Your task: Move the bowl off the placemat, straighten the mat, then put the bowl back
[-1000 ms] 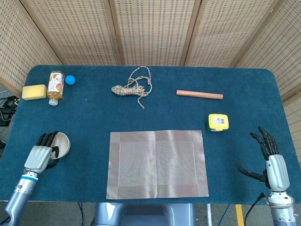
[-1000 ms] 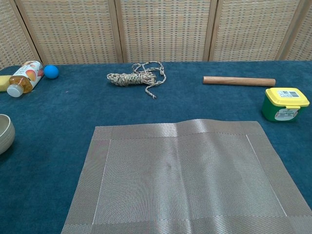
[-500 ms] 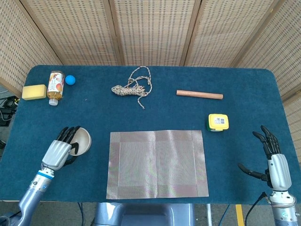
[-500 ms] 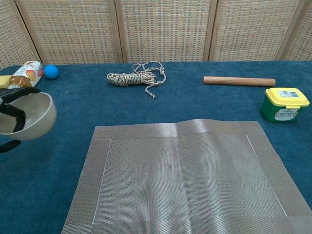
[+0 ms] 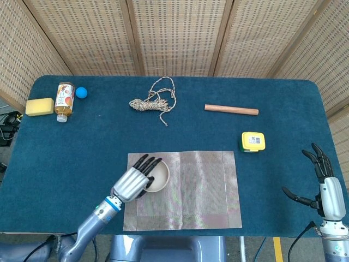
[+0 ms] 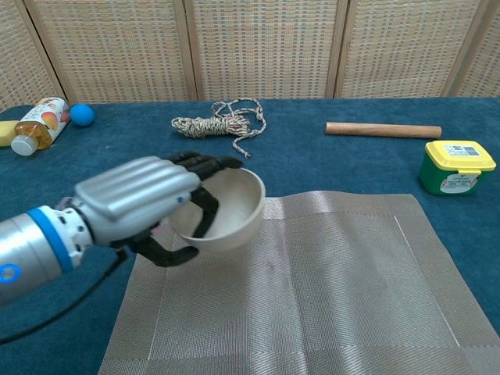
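Note:
My left hand [image 5: 133, 183] [image 6: 144, 203] grips a cream bowl [image 5: 156, 177] [image 6: 226, 207] by its rim and holds it above the left part of the grey woven placemat [image 5: 191, 191] [image 6: 312, 289]. The mat lies flat and square to the table's front edge. My right hand [image 5: 327, 188] is open at the table's right front corner, fingers spread, holding nothing; the chest view does not show it.
On the blue table [image 5: 98, 142] lie a rope bundle [image 5: 154, 101], a wooden stick [image 5: 231, 109], a yellow-lidded green tub [image 5: 253, 142], a juice bottle [image 5: 64, 100], a blue ball [image 5: 81, 92] and a yellow sponge [image 5: 40, 106].
My left hand has carried the bowl from the table's left side rightward to above the mat's left part. My right hand has drifted slightly right and toward the back edge.

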Controlling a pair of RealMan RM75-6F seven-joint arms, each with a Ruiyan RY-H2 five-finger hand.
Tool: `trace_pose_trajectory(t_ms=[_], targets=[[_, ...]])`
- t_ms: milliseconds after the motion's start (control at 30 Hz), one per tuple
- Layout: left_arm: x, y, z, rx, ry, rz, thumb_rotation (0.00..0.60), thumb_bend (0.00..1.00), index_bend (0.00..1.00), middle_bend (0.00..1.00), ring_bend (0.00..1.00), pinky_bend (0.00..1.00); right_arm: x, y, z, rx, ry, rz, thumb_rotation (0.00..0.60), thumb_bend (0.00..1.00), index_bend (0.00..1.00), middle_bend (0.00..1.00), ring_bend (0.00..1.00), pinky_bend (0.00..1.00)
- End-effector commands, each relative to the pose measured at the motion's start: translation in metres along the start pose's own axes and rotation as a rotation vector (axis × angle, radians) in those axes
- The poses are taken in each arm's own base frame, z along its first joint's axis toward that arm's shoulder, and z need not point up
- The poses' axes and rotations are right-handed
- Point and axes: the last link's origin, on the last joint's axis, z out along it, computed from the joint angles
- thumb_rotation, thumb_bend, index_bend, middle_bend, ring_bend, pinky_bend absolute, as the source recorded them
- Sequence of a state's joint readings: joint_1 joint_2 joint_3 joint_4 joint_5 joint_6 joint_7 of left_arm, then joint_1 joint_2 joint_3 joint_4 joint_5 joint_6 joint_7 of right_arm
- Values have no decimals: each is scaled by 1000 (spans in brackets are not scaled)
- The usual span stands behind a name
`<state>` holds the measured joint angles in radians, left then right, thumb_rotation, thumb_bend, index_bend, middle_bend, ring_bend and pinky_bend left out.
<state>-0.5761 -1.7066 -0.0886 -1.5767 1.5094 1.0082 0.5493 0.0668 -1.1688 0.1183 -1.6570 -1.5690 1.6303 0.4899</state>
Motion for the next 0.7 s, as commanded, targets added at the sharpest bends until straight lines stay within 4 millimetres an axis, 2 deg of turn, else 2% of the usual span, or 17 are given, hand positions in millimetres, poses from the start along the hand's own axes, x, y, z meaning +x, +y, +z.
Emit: trace_pose_trajectory(t_ms=[33, 267, 500, 567, 700], targets=[[-3, 27, 20, -50, -22, -4, 600, 435, 685, 0, 0, 0, 0, 1, 0, -5, -3, 5, 600, 235, 163, 0, 0, 0], [-10, 58, 50, -74, -53, -4, 600, 431, 674, 0, 0, 0, 1, 3, 2, -18, -7, 13, 600, 235, 163, 0, 0, 0], [-20, 77, 66, -77, -101, 27, 600, 425, 637, 0, 0, 0, 5, 5, 4, -26, 2, 25, 600, 235, 163, 0, 0, 0], [-23, 79, 68, -71, -112, 35, 600, 407, 594, 0, 0, 0, 6, 5, 4, -26, 5, 29, 600, 235, 163, 0, 0, 0], [-26, 78, 67, -58, -130, 51, 600, 279, 437, 0, 0, 0, 9, 5, 4, -26, 12, 38, 600, 235, 163, 0, 0, 0]])
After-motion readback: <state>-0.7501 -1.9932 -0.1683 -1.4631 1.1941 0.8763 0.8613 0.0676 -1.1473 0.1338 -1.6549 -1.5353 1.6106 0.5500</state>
